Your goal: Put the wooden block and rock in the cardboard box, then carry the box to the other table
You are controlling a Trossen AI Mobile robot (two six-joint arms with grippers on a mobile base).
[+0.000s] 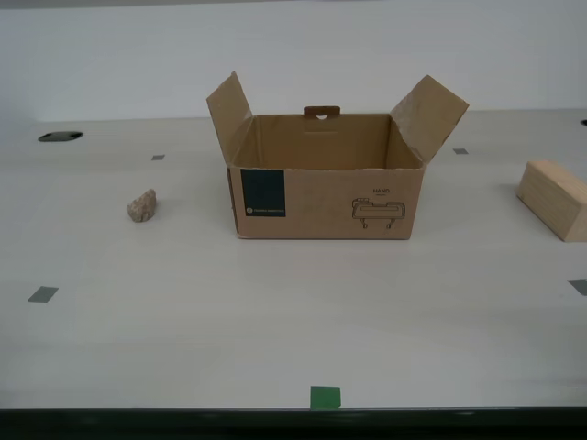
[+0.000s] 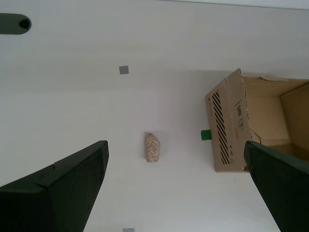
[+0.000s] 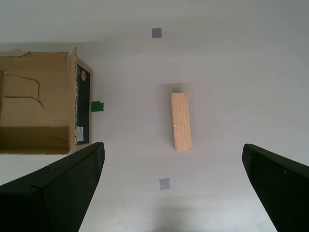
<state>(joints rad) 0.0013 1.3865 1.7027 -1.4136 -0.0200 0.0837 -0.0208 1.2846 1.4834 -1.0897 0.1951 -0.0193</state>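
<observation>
Both grippers spread wide, holding nothing. Rock point(image 1: 141, 205) well apart from cardboard box point(image 1: 323, 174), wooden block point(image 1: 553, 198) off its opposite side. Probably stiff and light, the block: pinch across narrow faces. Rock lumpy, likely slip-prone.

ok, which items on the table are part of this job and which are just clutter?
Job:
- cardboard box, flaps open
- rock, on the table, apart from the box
- wooden block, on the table, apart from the box

Lying about:
- grey tape squares
- green tape square
- dark oval
</observation>
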